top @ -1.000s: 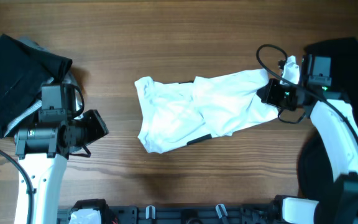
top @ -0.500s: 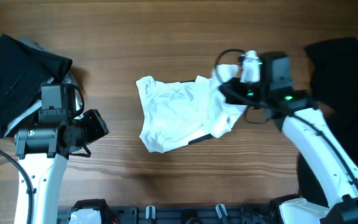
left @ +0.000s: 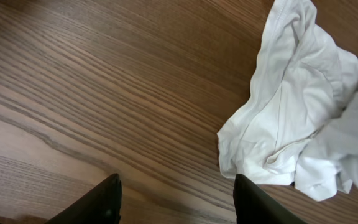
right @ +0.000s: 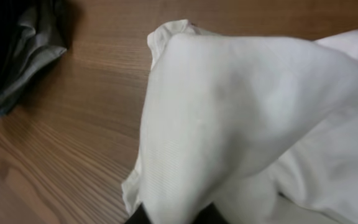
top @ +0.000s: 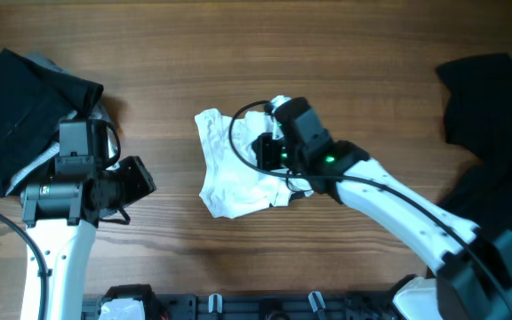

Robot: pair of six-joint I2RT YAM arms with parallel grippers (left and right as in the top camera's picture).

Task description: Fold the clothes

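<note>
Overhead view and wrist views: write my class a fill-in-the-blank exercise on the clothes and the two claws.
The right claw is over the ____ T-shirt.
The left claw is open, with ____ between its fingers.
The table is made of ____.
The pile nearest the left claw is mainly ____.
Missing: white; nothing; wood; black.

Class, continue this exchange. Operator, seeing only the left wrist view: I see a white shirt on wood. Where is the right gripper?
Observer: Overhead, the right gripper is over the shirt's right half.
Operator: Holding cloth?
Observer: Its wrist view shows the shirt draped over it; the grip itself is hidden.
Operator: Other clothes?
Observer: One black garment beside the left arm, another at the far right edge.
</note>
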